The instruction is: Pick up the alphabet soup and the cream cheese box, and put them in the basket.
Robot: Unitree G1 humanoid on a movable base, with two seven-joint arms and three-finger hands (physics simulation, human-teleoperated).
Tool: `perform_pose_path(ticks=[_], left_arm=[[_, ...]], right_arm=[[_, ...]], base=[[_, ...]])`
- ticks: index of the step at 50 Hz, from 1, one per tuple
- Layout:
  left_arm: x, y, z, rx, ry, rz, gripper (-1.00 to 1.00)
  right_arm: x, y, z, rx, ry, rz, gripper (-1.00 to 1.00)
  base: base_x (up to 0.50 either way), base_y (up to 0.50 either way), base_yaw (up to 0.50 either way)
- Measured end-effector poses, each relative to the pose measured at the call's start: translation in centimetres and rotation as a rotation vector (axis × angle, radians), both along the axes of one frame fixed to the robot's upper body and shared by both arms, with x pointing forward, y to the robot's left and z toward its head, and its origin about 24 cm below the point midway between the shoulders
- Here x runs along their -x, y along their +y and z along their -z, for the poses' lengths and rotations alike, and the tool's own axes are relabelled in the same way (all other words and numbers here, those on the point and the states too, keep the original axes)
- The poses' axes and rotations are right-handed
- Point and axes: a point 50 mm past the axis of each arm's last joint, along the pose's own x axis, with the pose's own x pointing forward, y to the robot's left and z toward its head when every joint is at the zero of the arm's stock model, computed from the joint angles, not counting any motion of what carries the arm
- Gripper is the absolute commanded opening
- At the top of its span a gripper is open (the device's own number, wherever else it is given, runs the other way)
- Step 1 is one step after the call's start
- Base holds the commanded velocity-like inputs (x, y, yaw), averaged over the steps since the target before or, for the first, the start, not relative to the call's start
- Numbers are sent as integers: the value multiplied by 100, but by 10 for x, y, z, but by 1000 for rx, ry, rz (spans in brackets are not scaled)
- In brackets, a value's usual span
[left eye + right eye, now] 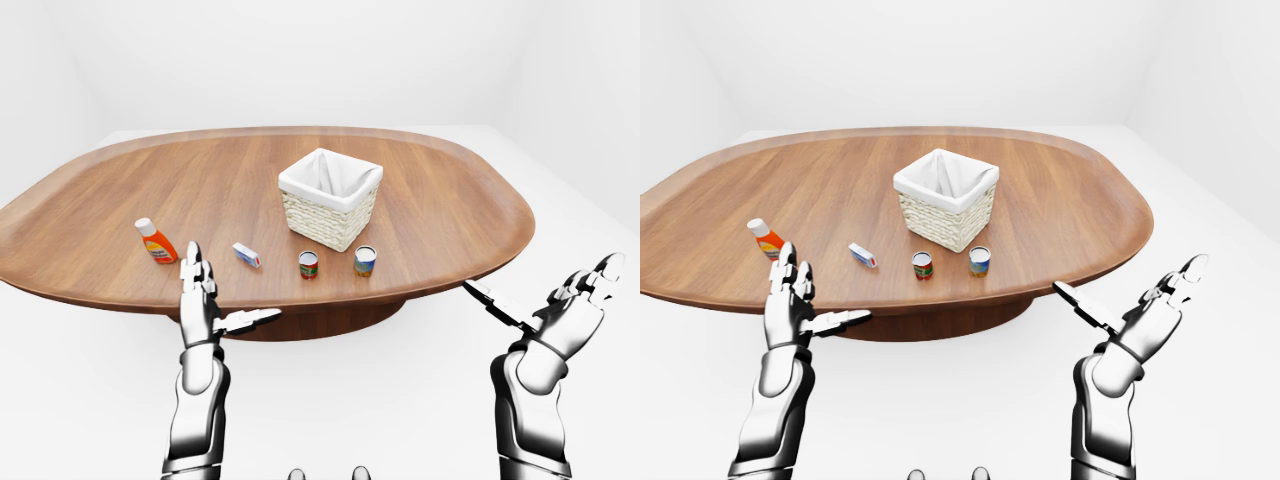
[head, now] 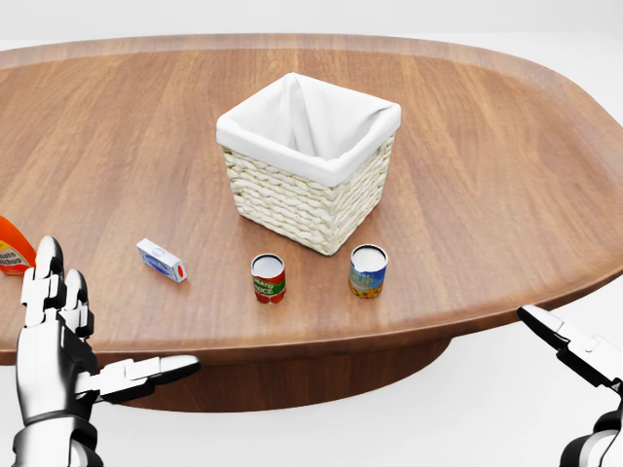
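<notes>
Here the left hand (image 2: 58,341) is standing upright at the bottom left of the head view, fingers spread and thumb sticking out to the right, holding nothing and sitting just off the table's (image 2: 506,175) near edge. Up and to the right of it, the cream cheese box (image 2: 161,260) is lying flat on the wood, apart from the fingers. Farther right, a red-and-green tomato can (image 2: 268,278) is standing upright, with the blue soup can (image 2: 368,270) beside it, both near the basket (image 2: 309,161) above them. At the left edge, an orange bottle (image 2: 14,249) is standing just above the left hand. The right hand (image 1: 565,320) is hanging spread and empty below the table's right end, well apart from every item.
</notes>
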Motion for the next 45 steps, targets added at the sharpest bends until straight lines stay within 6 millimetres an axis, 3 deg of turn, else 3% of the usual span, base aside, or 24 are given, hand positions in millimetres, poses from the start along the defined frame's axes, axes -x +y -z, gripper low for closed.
perform_pose_path(ticks=[26, 45], left_arm=[[-3, -2, 5, 10, 19, 28, 100], [-3, -3, 5, 14, 22, 34, 100]], right_arm=[[-1, 0, 1, 7, 8, 1, 100], [-1, 0, 2, 13, 12, 2, 100]], base=[[0, 0, 0], [29, 0, 0]])
